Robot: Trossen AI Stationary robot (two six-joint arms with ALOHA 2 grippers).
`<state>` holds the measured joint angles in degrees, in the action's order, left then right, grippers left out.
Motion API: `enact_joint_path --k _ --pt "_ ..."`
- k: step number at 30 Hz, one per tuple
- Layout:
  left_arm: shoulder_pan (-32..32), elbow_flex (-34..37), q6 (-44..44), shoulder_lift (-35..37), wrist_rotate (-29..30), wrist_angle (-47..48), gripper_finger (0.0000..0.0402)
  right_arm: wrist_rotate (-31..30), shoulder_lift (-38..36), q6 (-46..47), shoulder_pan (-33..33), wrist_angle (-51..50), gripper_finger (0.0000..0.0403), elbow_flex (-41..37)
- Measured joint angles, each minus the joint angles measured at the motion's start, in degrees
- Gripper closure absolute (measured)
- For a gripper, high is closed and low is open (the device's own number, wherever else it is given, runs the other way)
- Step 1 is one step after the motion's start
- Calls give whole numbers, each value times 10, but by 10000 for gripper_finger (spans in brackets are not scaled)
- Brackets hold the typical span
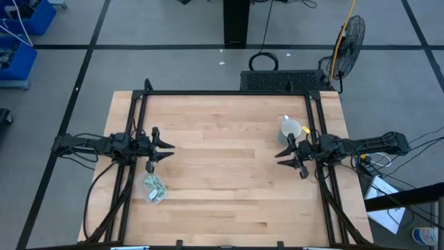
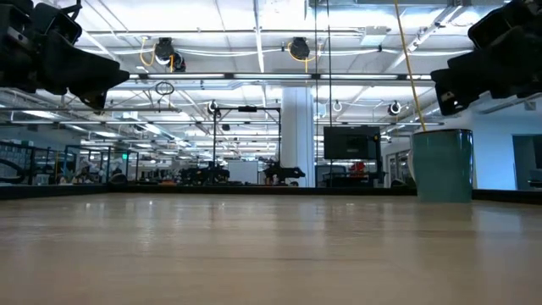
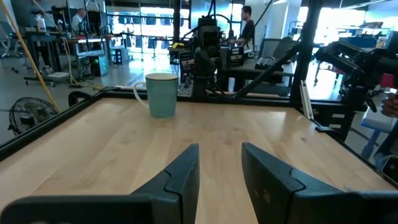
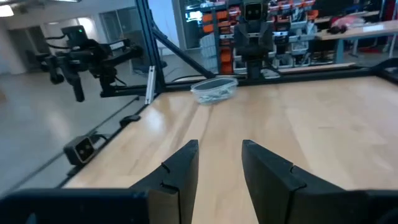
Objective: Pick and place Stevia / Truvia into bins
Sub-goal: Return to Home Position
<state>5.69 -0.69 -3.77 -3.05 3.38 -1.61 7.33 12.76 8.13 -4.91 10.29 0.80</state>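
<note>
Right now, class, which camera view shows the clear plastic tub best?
The high view: it looks straight down into the clear tub, showing the sachets inside. The right wrist view shows it side-on; the low and left wrist views miss it.

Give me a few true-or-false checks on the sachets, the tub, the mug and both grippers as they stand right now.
1. The green and white sachets lie inside the clear tub. True.
2. The left gripper is shut on a sachet. False: its fingers are apart with nothing between them, and it hangs over the table's left side.
3. The mug stands right next to the tub. False: the mug is at the table's right side close to the right gripper, while the tub sits on the left side by the left arm.
4. The right gripper is open and holds nothing. True.
</note>
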Motion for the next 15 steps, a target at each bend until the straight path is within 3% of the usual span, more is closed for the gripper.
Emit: enact_joint_path --k 7,15 --pt "0 0 0 0 0 0 277 3 0 68 -1 1 287 0" --pt "0 0 -1 0 0 0 277 2 0 72 -1 1 287 0"
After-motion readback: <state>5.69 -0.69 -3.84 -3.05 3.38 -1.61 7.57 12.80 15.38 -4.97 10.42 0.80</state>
